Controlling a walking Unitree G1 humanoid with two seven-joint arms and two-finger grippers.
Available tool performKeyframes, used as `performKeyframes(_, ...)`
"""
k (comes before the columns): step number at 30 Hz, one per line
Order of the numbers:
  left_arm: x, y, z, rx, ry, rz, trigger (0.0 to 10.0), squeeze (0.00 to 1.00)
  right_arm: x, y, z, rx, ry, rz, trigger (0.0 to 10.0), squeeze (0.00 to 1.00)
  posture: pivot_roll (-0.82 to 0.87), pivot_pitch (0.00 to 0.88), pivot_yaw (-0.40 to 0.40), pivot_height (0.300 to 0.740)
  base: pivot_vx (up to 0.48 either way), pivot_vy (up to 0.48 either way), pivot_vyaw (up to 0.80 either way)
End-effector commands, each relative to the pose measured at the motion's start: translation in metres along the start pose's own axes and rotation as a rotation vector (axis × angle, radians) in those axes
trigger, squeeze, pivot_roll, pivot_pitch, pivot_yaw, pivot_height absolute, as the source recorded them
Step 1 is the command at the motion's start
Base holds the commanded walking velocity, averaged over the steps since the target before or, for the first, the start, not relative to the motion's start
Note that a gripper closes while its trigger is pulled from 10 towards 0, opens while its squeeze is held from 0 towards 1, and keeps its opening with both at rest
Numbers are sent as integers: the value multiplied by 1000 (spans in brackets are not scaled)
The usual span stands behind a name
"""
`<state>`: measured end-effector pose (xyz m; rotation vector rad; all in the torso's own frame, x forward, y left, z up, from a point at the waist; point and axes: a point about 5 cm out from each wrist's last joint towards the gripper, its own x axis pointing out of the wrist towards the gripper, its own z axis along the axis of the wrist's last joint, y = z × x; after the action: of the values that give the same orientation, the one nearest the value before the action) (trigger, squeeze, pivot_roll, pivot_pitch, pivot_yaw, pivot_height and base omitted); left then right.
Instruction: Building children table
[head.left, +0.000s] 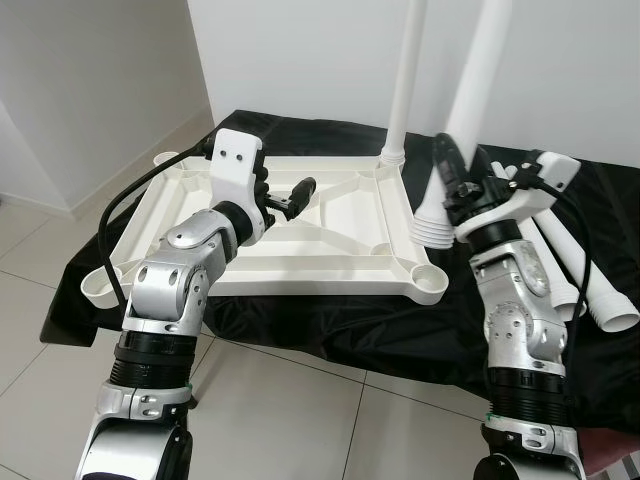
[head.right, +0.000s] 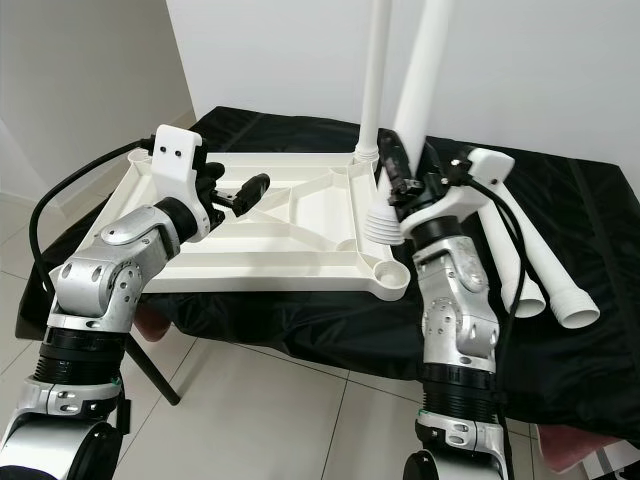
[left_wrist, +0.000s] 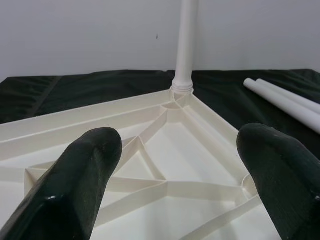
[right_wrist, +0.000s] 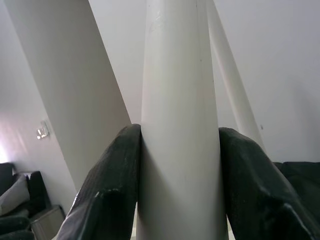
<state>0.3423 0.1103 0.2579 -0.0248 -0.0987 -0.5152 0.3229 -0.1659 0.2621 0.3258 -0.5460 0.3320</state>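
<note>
The tabletop (head.left: 300, 225) lies underside-up on a black-draped surface (head.left: 300, 330), ribs and corner sockets exposed. One leg (head.left: 404, 80) is already seated upright in the far corner socket on the robot's right side of the tabletop. The right gripper (head.left: 452, 180) is clamped on a second leg (head.left: 470, 90), held near upright with its ribbed foot (head.left: 432, 225) hanging just beside the tabletop's right edge, above and behind the near right socket (head.left: 432, 275); the right wrist view confirms both fingers (right_wrist: 112, 185) pressed against the leg's shaft. The left gripper (head.left: 295, 195) hovers over the tabletop's middle ribs, fingers apart and holding nothing. Spare legs (head.left: 585, 285) lie on the surface, to the right of the tabletop. Step in hand, by judgement: fitting the second leg. The next move calls for bringing the foot over an open socket, squaring the leg upright, then pressing down; the left gripper is free to steady the tabletop against sliding.
</note>
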Motion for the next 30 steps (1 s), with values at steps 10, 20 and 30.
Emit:
performKeyframes(10,1,-1,16,-33,-85,-65,10000,0,6,0,-5,-26,4,40,10000,0,-68,6,16,740,0,0,0)
performKeyframes(20,4,-49,35,-128,-63,-456,10000,1000,2,2,-6,-57,40,141,10000,0,-76,17,23,740,0,0,0)
performKeyframes(30,-3,-66,64,-283,-73,-711,10000,0,-7,5,-5,-69,95,291,10000,0,-71,34,26,740,0,0,0)
